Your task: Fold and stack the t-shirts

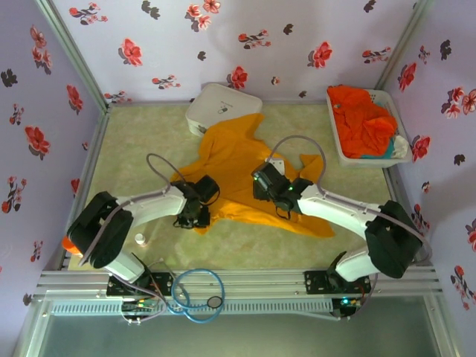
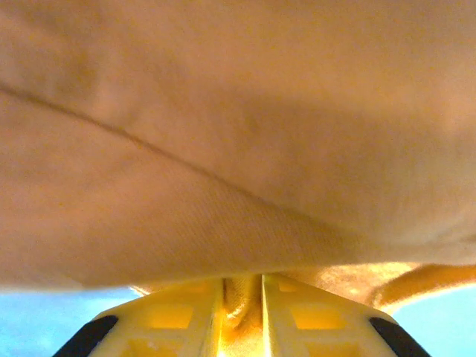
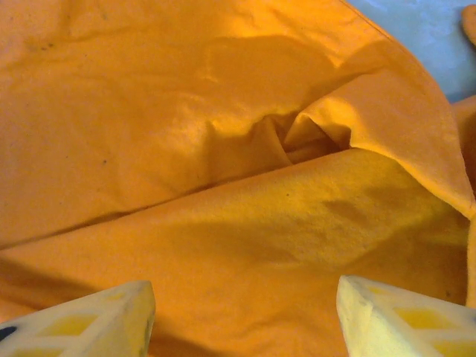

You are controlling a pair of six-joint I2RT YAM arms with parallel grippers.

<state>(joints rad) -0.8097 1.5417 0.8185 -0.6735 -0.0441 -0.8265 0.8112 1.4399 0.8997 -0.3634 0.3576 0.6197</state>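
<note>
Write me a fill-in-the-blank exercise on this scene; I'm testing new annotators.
1. The golden-yellow t-shirt lies spread on the ____.
2. The red-orange t-shirt sits bunched in a white ____.
3. The right hand has its fingers ____ above the yellow cloth.
4. The left hand pinches yellow cloth, its fingers nearly ____.
Missing words: table; basket; open; shut.
</note>
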